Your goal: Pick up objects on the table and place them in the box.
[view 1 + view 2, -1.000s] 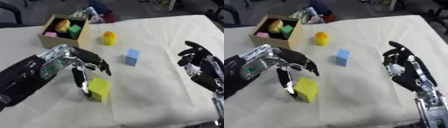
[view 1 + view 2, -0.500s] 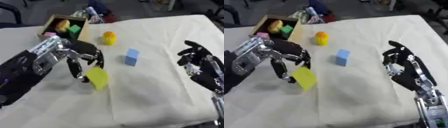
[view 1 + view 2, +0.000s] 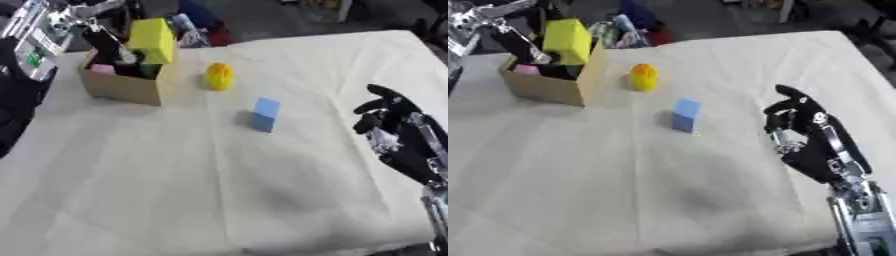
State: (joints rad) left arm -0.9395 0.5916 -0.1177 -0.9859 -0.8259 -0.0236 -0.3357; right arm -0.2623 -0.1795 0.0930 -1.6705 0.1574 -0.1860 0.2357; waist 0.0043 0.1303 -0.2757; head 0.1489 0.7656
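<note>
A bright yellow cube [image 3: 150, 40] hangs above the open brown cardboard box [image 3: 122, 88] at the table's far left corner, pinched in the curled fingers of the robot's left hand [image 3: 92, 35], which reaches in from the upper left. The block sits tilted over the box's right-hand wall rather than squarely over the middle, and the risk appears plain: let go from here, it could strike the rim and tumble back onto the cream cloth-covered table [image 3: 262, 185], or land on top of what is already inside and perch there. The box looks fairly full. A pink piece [image 3: 102, 69] shows at its near left corner, with darker shapes beside it that cannot be made out, so room for a block this large seems tight. A nudge against the light cardboard wall could also shift the box itself. Two items wait on the cloth: a small yellow rounded object [image 3: 219, 77] just to the right of the box, and a pale blue block [image 3: 264, 114] nearer the table's centre, well apart from both hands. The robot's right hand [image 3: 807, 135] hovers idle over the right side of the table, fingers loosely spread and holding nothing.
</note>
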